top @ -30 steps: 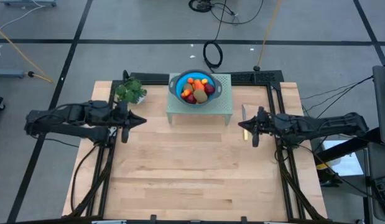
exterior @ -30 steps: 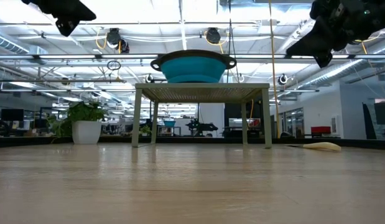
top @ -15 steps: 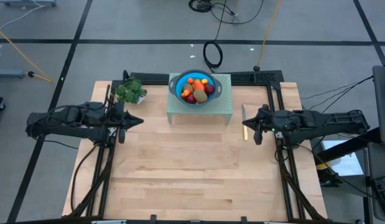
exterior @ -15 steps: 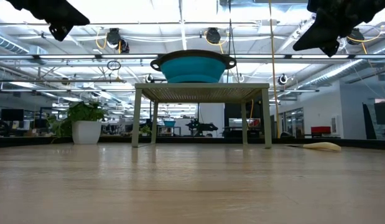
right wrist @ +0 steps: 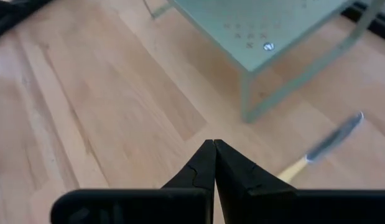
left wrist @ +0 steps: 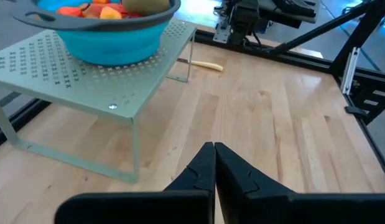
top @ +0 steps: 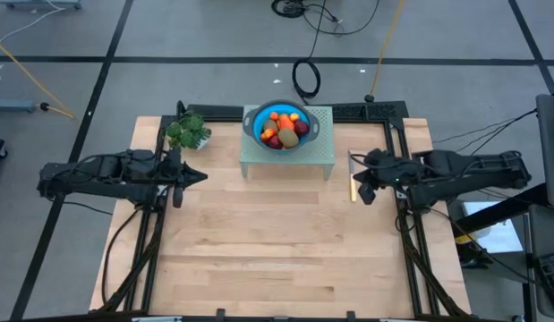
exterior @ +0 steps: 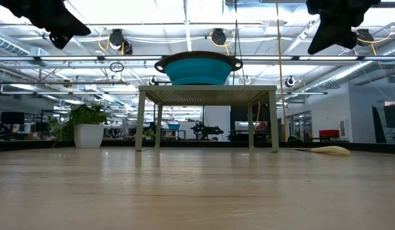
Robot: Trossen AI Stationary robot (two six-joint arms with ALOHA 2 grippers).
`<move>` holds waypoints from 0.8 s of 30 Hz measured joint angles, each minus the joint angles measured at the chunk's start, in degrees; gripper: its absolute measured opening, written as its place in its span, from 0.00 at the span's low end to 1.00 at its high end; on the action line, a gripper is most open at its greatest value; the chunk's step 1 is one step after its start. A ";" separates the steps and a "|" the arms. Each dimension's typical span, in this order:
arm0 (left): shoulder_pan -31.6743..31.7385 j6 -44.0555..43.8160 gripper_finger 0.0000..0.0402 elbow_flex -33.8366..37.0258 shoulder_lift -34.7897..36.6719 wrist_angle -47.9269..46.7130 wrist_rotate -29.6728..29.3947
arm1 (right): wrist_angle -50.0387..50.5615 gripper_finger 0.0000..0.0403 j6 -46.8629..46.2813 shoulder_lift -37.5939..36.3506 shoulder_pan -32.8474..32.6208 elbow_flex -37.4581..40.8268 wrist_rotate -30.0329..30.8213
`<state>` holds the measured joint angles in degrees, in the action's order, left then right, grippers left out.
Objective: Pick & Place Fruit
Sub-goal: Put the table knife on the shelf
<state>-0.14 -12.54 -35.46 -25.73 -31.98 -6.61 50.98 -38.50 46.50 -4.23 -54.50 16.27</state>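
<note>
Pale wood table (top: 277, 241); grey tiled floor (top: 169, 36); open-plan hall behind.

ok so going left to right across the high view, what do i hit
left claw → potted plant → blue bowl of fruit on its green stand → knife → right claw

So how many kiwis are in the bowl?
2 brown kiwis show, one at the near right and one at the left of the pile in the blue bowl on the stand. Others may be hidden beneath.
</note>
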 joint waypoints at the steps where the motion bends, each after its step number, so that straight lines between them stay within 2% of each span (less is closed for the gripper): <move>1: 0.00 0.19 0.00 0.00 0.02 0.01 0.01 | 0.89 0.00 -0.72 0.93 0.00 -0.88 -0.02; 12: 0.00 1.58 0.02 0.00 0.02 0.06 0.27 | 11.53 0.00 -10.15 11.94 0.01 -8.90 -3.76; 24: -0.01 3.42 0.01 0.00 5.07 0.10 0.65 | 16.66 0.00 -19.81 18.10 0.02 -9.98 -4.85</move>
<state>-0.15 -9.12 -35.46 -20.66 -31.88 -5.96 67.64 -58.31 64.61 -4.21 -64.49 11.42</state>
